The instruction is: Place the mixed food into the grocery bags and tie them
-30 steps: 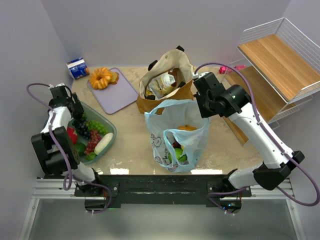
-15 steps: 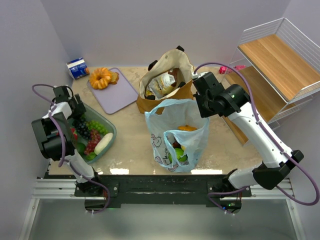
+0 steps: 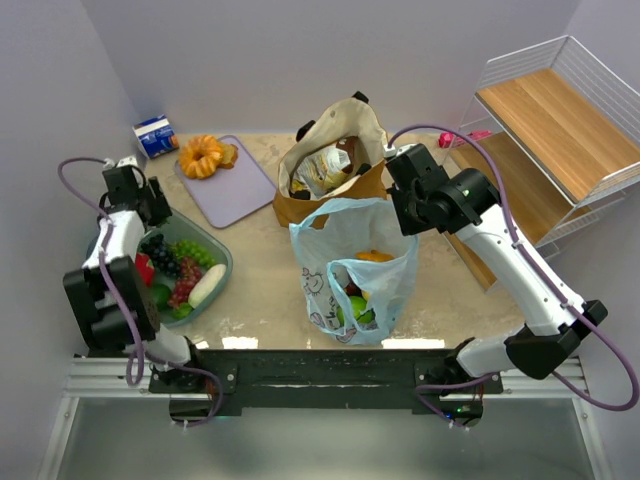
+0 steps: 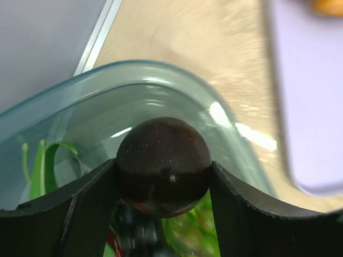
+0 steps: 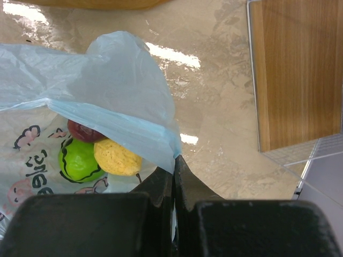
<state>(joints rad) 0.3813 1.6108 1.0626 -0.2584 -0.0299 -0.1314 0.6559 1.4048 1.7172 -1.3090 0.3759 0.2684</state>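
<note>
While overhead hides it, left tool grips plum, right tool pinches blue bag

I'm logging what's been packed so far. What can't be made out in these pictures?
Left wrist: tub contents under the plum, blurred and blocked by the left end effector.
Top view: that plum, hidden by the wrist.
Top view: deeper tote contents, hidden by its walls and the top packets.
Right wrist: a dark red fruit in the blue bag, mostly under a fold.
</note>
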